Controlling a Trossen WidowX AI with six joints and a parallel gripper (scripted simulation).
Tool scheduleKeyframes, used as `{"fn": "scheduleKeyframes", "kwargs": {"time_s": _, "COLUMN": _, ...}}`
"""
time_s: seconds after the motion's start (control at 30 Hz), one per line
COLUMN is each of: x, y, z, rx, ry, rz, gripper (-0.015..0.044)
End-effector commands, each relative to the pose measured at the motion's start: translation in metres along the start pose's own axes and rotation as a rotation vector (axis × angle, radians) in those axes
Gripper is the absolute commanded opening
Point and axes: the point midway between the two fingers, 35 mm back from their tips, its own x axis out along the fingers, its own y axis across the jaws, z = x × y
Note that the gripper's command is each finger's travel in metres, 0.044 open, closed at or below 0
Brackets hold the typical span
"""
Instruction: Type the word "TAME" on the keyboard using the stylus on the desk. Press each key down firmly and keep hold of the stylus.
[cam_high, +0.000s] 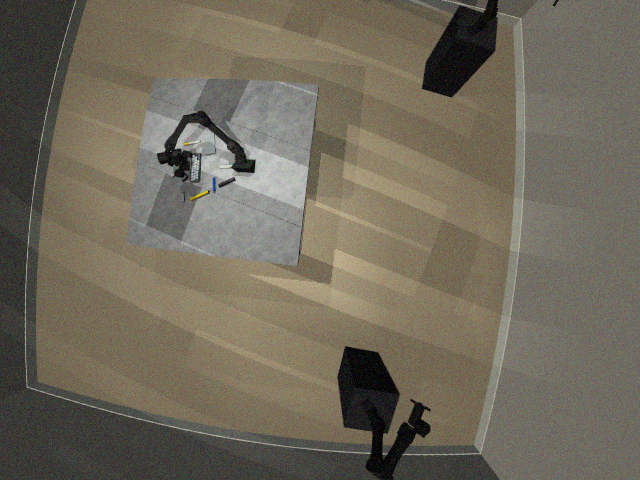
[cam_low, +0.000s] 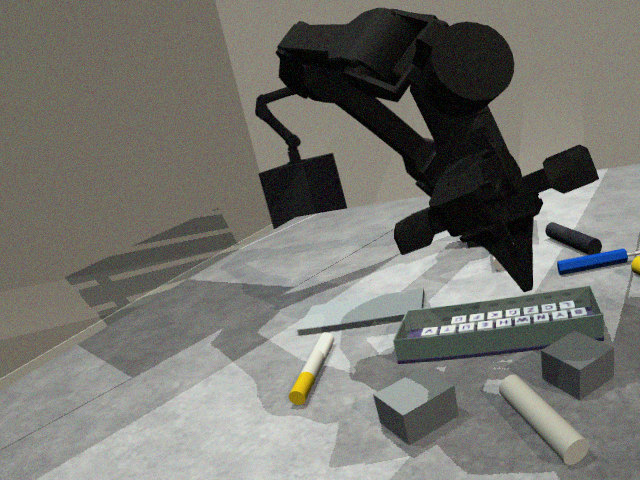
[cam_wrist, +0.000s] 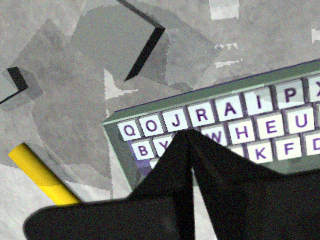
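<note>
The green-walled keyboard (cam_high: 195, 170) (cam_low: 496, 345) (cam_wrist: 118, 150) has white keys with purple letters. My gripper (cam_low: 526, 288) (cam_wrist: 186, 138) is shut with its fingertips together and no stylus between them. Its tips are above the keyboard; in the wrist view they cover keys just below J and R, while A and E show and W is partly covered. Pen-like rods lie apart from the gripper: a white and yellow one (cam_high: 192, 143) (cam_low: 312, 367) (cam_wrist: 42, 172), a cream one (cam_low: 542, 419) and a blue-handled one with a thin shaft (cam_high: 214, 184) (cam_low: 591, 261). I cannot tell which is the stylus.
Two grey blocks (cam_low: 577, 364) (cam_low: 416, 408) stand beside the keyboard. A thin pale slab (cam_high: 208, 148) (cam_low: 372, 304) lies at its other side. A dark cylinder (cam_high: 226, 182) (cam_low: 572, 238) and a yellow rod (cam_high: 200, 195) lie near the blue-handled one.
</note>
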Motion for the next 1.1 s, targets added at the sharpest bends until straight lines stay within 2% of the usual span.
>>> {"fn": "scheduleKeyframes", "kwargs": {"time_s": 0.0, "x": 0.015, "y": 0.024, "z": -0.019, "rx": -0.115, "ry": 0.068, "rz": -0.164, "gripper": 0.0}}
{"fn": "scheduleKeyframes", "kwargs": {"time_s": 0.1, "x": 0.02, "y": 0.032, "z": -0.027, "rx": -0.162, "ry": 0.087, "rz": -0.228, "gripper": 0.0}}
{"fn": "scheduleKeyframes", "kwargs": {"time_s": 0.57, "x": 0.02, "y": 0.032, "z": -0.027, "rx": -0.162, "ry": 0.087, "rz": -0.228, "gripper": 0.0}}
{"fn": "scheduleKeyframes", "kwargs": {"time_s": 0.77, "x": 0.007, "y": -0.028, "z": -0.016, "rx": -0.163, "ry": 0.088, "rz": -0.232, "gripper": 0.0}}
{"fn": "scheduleKeyframes", "kwargs": {"time_s": 1.07, "x": 0.007, "y": -0.031, "z": -0.016, "rx": -0.163, "ry": 0.088, "rz": -0.232, "gripper": 0.0}}
